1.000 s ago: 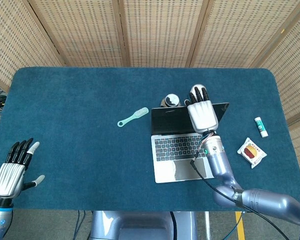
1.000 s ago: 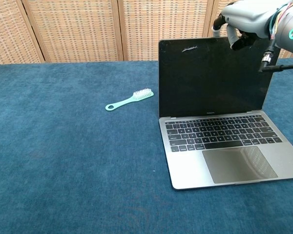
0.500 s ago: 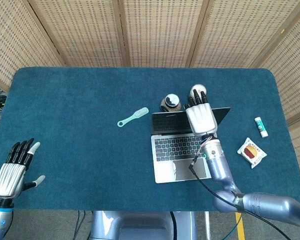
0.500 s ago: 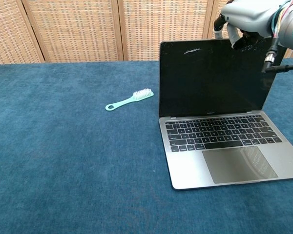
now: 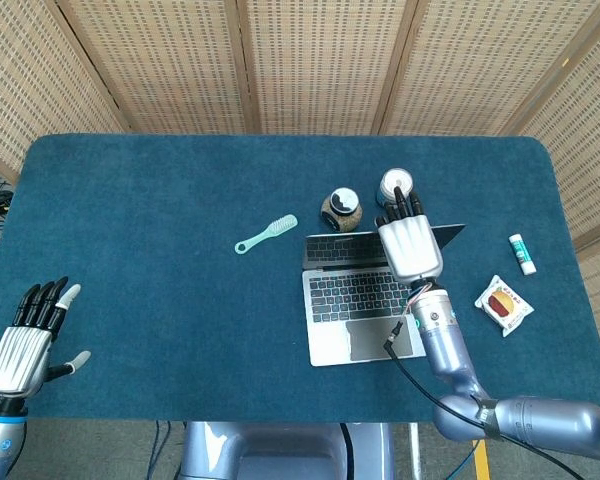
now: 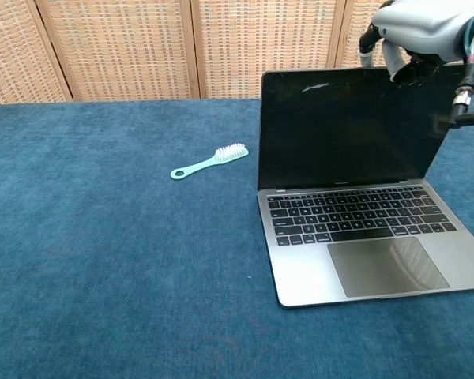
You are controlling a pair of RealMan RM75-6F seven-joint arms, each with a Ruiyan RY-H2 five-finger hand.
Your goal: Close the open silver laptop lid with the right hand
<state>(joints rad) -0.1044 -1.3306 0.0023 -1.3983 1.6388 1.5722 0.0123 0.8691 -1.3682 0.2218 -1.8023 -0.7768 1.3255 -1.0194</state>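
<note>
The silver laptop stands open right of the table's middle, its dark screen tilted forward toward the keyboard. My right hand lies flat over the lid's top edge, fingers reaching past it to the back, holding nothing. In the chest view only the hand's underside shows at the top right corner of the lid. My left hand hovers at the near left edge of the table with its fingers spread and empty.
A mint brush lies left of the laptop. Two round containers sit just behind the lid. A snack packet and a small white tube lie to the right. A woven screen backs the table.
The lid has tipped forward toward the keyboard under my right hand, which moved nearer to me and slightly right. Both containers behind the laptop show more fully in the head view. The left hand stayed still.
</note>
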